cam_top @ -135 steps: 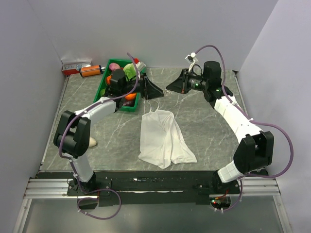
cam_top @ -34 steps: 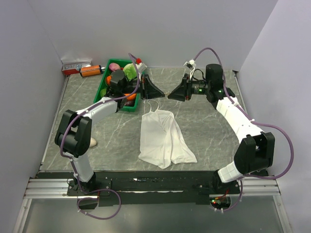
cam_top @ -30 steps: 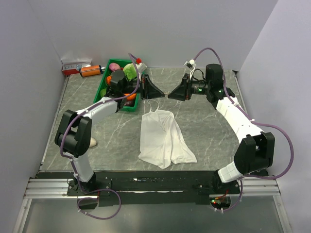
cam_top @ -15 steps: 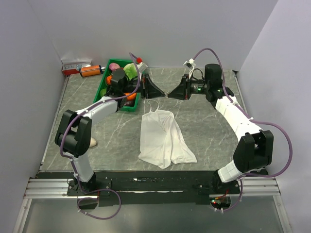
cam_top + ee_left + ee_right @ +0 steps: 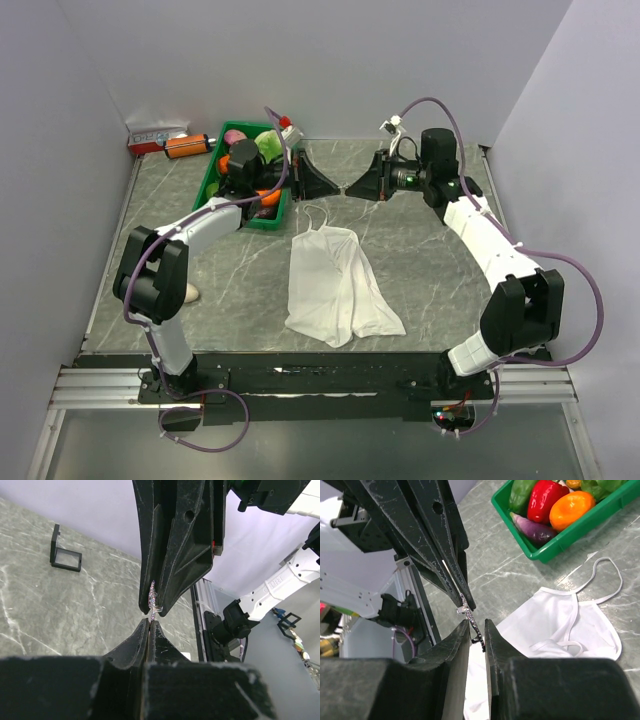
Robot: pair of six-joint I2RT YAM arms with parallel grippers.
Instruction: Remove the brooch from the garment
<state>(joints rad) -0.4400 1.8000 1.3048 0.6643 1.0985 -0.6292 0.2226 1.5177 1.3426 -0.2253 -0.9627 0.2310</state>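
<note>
The brooch point(image 5: 470, 617) is a thin, sparkly metal strip with a tiny ring on one side. It is probably very light, stiff and slippery, with a pin that could bend or snag, so it is best pinched across its flat body and not at the ring. It is off the garment point(image 5: 335, 285) and held in the air above the far part of the table point(image 5: 420, 260), just right of the green crate of vegetables point(image 5: 215, 185).

The left gripper point(image 5: 150, 625) is clamped tight on one end of it. The right gripper point(image 5: 477, 627) meets it tip to tip, and the brooch's free end reaches down into the slit between its fingers. Those jaws are narrow, but I cannot tell whether they are pressing on the metal yet.

The white top lies flat and apart from both grippers in the middle of the table, with its straps toward the far edge.
</note>
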